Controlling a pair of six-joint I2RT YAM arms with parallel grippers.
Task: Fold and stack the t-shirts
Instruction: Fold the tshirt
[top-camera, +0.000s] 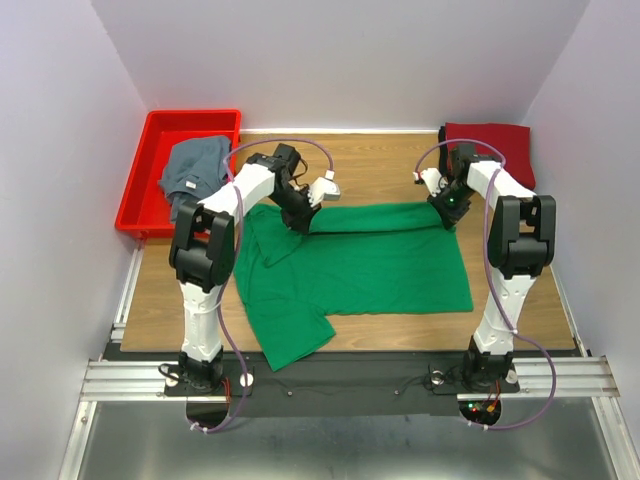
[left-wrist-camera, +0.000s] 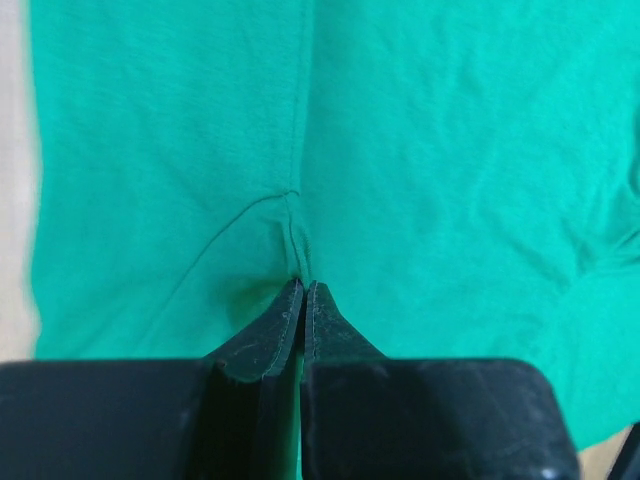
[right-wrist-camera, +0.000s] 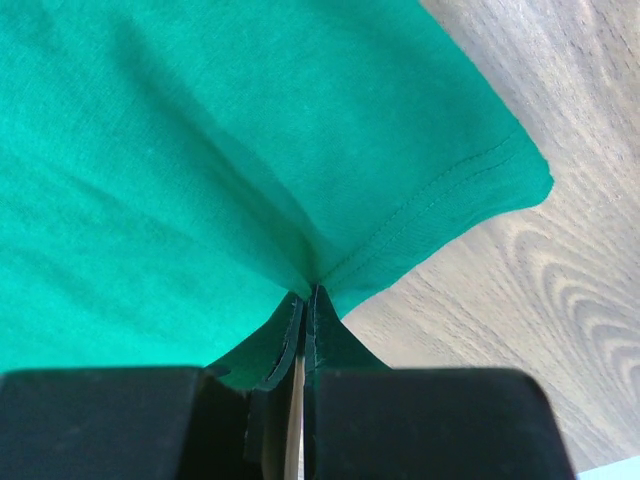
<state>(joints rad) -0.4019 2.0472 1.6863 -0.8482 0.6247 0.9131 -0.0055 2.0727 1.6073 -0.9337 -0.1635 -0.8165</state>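
On the middle of the bench (top-camera: 520, 300), nearer its left edge than its right, the green t-shirt (top-camera: 370, 265) lies spread flat. Its far edge is gathered into a narrow doubled strip that runs between the two arms. The left gripper (left-wrist-camera: 303, 290) has its jaws pressed together on a pinch of green cloth at a seam on the far left part of the shirt. The right gripper (right-wrist-camera: 305, 298) is likewise clamped on the cloth, right beside the stitched hem at the far right corner.

The shirt looks light, thin and limp, with no stiffness of its own. It will probably sag and drape between any two held points, and drag on the wood rather than slide cleanly. Seams and the doubled hem are the best places to hold it, since they give the fingers more thickness to bite. Two holds well apart along one edge should keep that edge straight.

The long axis runs left to right across the bench. The hem faces the right edge and the neck end appears to face left. One sleeve sticks out toward the near left corner.

A folded dark red t-shirt (top-camera: 495, 145) sits at the far right corner. A grey-blue t-shirt (top-camera: 195, 170) lies crumpled in the red bin (top-camera: 140, 200) off the far left corner.
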